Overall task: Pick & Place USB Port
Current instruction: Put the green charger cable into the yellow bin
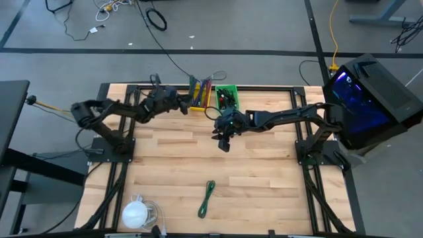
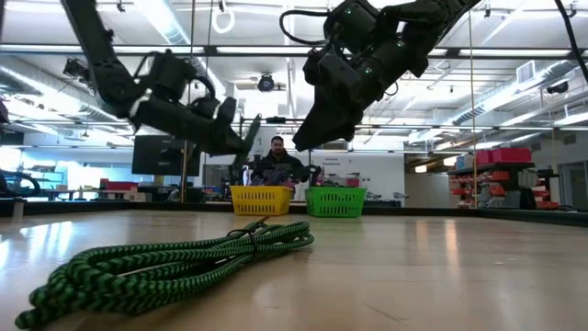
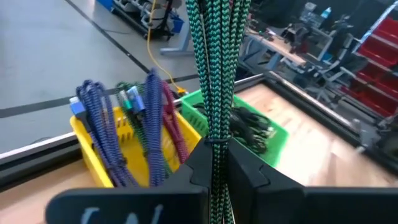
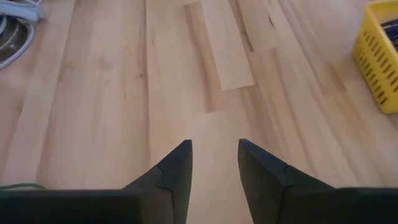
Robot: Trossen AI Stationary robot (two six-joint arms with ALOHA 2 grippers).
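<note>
My left gripper [image 3: 216,155] is shut on a green-and-black braided cable bundle [image 3: 214,56], beside the yellow basket [image 1: 197,104] at the table's far edge. That basket [image 3: 93,134] holds upright blue and purple cable bundles. The green basket [image 3: 273,134] next to it holds black cables. A second green braided cable [image 1: 207,198] lies coiled flat on the table's near part and fills the low view's foreground [image 2: 175,262]. My right gripper [image 4: 214,155] is open above bare wood near the table's middle [image 1: 223,137], with nothing between its fingers. My left gripper pinches the folded green cable bundle between its two fingers at a spot [image 3: 216,138] where the several strands are drawn together. The strands run upright across the fingers and stick out above and below them. The bundle is lifted clear of the table, by the baskets.
A white cable coil [image 1: 135,213] lies at the table's near left corner. A person [image 2: 278,161] sits beyond the far edge behind the baskets. A dark monitor [image 1: 370,99] stands off the right side. Open wood stretches between the baskets and the lying green cable.
</note>
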